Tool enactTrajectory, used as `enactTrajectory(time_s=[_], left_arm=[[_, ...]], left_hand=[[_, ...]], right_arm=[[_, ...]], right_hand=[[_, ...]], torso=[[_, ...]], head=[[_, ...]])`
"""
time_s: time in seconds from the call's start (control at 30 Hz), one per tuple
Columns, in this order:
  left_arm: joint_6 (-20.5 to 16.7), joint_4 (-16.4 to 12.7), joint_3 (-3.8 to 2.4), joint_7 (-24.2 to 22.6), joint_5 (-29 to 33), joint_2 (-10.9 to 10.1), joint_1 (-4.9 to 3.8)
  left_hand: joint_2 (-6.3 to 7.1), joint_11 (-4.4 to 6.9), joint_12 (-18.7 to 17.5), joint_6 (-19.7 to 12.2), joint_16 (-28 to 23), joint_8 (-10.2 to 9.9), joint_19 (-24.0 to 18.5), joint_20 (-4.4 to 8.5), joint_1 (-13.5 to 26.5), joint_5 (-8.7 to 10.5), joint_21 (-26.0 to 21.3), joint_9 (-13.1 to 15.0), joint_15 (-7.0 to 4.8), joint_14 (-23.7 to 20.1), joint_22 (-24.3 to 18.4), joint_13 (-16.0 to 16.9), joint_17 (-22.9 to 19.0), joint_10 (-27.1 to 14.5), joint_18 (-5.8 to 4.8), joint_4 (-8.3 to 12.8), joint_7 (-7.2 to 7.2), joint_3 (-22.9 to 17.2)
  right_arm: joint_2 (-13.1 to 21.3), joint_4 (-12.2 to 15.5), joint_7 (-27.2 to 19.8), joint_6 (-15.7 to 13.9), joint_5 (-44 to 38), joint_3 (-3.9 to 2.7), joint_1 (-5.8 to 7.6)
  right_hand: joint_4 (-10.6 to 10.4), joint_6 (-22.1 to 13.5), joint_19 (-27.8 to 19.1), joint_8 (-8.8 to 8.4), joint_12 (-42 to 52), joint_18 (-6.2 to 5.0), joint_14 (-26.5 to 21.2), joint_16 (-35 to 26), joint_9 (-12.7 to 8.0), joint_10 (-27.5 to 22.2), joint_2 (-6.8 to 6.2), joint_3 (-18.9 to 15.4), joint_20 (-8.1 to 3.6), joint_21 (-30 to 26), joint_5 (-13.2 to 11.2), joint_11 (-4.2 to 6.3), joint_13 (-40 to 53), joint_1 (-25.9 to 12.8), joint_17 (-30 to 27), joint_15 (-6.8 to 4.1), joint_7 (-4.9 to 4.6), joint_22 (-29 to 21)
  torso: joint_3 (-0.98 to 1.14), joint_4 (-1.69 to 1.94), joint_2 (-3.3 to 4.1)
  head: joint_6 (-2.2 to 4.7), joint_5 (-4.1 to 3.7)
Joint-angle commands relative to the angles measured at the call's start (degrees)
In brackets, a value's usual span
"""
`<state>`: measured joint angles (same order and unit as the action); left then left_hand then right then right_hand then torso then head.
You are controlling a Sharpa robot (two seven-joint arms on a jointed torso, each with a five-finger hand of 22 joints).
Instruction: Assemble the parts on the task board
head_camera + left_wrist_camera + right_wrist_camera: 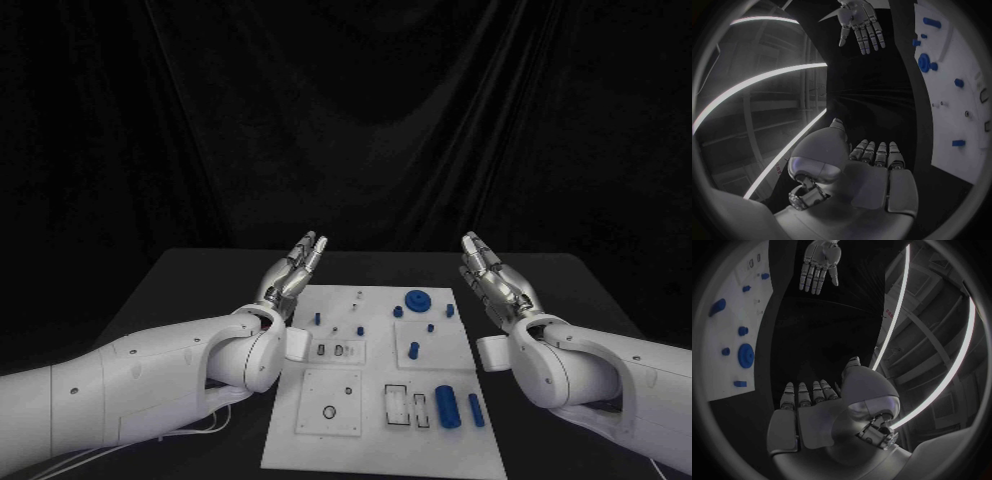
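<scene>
task board [378, 420] nearest, blue parts [447, 405] loose on it; left hand [293, 268], right hand [495, 275] flat, fingers extended, empty; advisable: descend squarely over one part.

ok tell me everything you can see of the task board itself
The task board is a flat white rectangular plate lying on the black table, between the left hand and the right hand, neither of which touches it. Its surface carries dark-outlined slots and small holes, some in slightly raised square panels. Small blue parts lie or stand on it, among them a round gear-like piece near the far edge. It looks like smooth plastic.
</scene>
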<state>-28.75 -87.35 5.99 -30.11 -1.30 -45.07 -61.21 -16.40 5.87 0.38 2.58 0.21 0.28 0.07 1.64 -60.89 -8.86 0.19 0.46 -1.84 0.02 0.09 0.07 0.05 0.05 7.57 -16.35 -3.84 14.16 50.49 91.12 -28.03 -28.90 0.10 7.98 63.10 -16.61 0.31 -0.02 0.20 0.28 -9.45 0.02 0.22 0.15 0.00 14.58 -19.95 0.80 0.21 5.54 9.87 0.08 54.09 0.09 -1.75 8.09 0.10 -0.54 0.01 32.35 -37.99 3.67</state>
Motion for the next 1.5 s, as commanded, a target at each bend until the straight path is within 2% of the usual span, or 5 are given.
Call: enactTrajectory(time_s=[0.03, 0.57, 0.67, 0.7, 1.5], left_arm=[[13.2, 0.4, 0.76, -3.5, -2.3, 0.0, -0.41], [35.7, 2.7, 6.04, -7.1, -5.2, -0.2, -1.54], [36.6, 2.8, 6.25, -7.2, -5.3, -0.3, -1.58], [31.7, -1.2, 6.26, -8.1, 0.9, -2.7, -2.70], [28.6, -1.4, 6.26, -9.1, 0.9, -3.2, -2.79]], left_hand=[[-0.31, 0.78, -0.4, -0.1, -0.2, 0.2, -0.1, 0.69, -1.1, -0.23, -0.2, 0.0, -5.37, 0.0, -0.1, -0.1, -0.1, -0.1, 1.24, -0.5, -0.69, 0.0], [0.42, 1.79, -0.4, 0.8, -0.2, 0.4, -0.1, 1.07, -1.9, -0.17, -0.2, 0.2, -6.29, 0.0, -0.1, -0.1, -0.1, -0.1, 1.73, -0.3, -1.78, 0.5], [0.45, 1.79, -0.4, 0.9, -0.2, 0.4, -0.1, 1.05, -1.9, -0.18, -0.2, 0.2, -6.29, 0.0, -0.1, -0.1, -0.1, -0.1, 1.75, -0.3, -1.79, 0.6], [0.53, 1.82, -0.4, 1.0, -0.2, 0.4, -0.1, 1.02, -2.1, -0.14, -0.2, 0.3, -6.30, 0.0, -0.1, -0.1, -0.1, -0.1, 1.80, -0.3, -1.79, 0.6], [0.61, 2.02, -0.4, 2.3, -0.2, 0.6, -0.1, 1.89, -4.0, -0.38, -0.2, 0.4, -6.80, 0.0, -0.1, -0.1, -0.1, -0.1, 1.58, -0.3, -1.76, 0.9]], right_arm=[[1.1, 0.5, 2.4, 13.2, -1.0, 1.04, 0.65], [5.0, 1.5, 4.5, 29.5, -1.6, 6.18, 2.66], [5.0, 1.5, 4.5, 29.5, -1.6, 6.18, 2.66], [7.1, 6.6, 2.3, 20.1, 1.2, 6.22, 3.09], [8.3, 7.3, 2.2, 19.7, 1.2, 6.22, 3.24]], right_hand=[[0.0, -0.3, 0.0, -0.20, -0.3, -0.34, 0.0, -0.2, -0.1, 0.0, 0.25, -0.4, -0.85, -0.2, 0.2, 0.34, -0.1, 0.2, -0.1, -9.31, 0.14, -0.1], [0.1, -0.3, 0.0, -0.20, -0.3, -0.46, 0.0, -0.2, -0.1, 0.0, 0.08, -0.8, -1.06, -0.2, -0.1, -1.04, -0.1, -0.1, -0.1, -8.18, -0.97, -0.1], [0.1, -0.3, 0.0, -0.20, -0.3, -0.50, 0.0, -0.2, -0.1, 0.0, 0.05, -0.8, -1.02, -0.2, -0.1, -1.28, -0.1, 0.1, -0.1, -7.97, -1.22, -0.1], [0.0, -0.2, 0.0, -0.18, -0.3, -0.52, 0.0, -0.2, -0.1, 0.0, 0.06, -0.7, -0.96, -0.2, -0.1, -1.52, -0.1, 0.1, -0.1, -7.74, -1.53, -0.1], [0.2, 0.5, 0.0, 0.03, -0.3, -0.68, 0.0, -0.2, 0.1, 0.0, -0.42, -0.5, -0.21, -0.2, 0.7, -3.26, -0.1, 1.7, -0.1, -6.14, -3.44, -0.1]], torso=[[-0.02, 0.01, 0.03], [-0.02, 0.01, 0.03], [-0.02, 0.01, 0.03], [0.01, 0.03, 0.02], [0.02, 0.03, 0.02]], head=[[-0.01, 0.00], [-0.01, 0.00], [-0.01, 0.00], [-1.97, -0.58], [-3.63, -0.86]])
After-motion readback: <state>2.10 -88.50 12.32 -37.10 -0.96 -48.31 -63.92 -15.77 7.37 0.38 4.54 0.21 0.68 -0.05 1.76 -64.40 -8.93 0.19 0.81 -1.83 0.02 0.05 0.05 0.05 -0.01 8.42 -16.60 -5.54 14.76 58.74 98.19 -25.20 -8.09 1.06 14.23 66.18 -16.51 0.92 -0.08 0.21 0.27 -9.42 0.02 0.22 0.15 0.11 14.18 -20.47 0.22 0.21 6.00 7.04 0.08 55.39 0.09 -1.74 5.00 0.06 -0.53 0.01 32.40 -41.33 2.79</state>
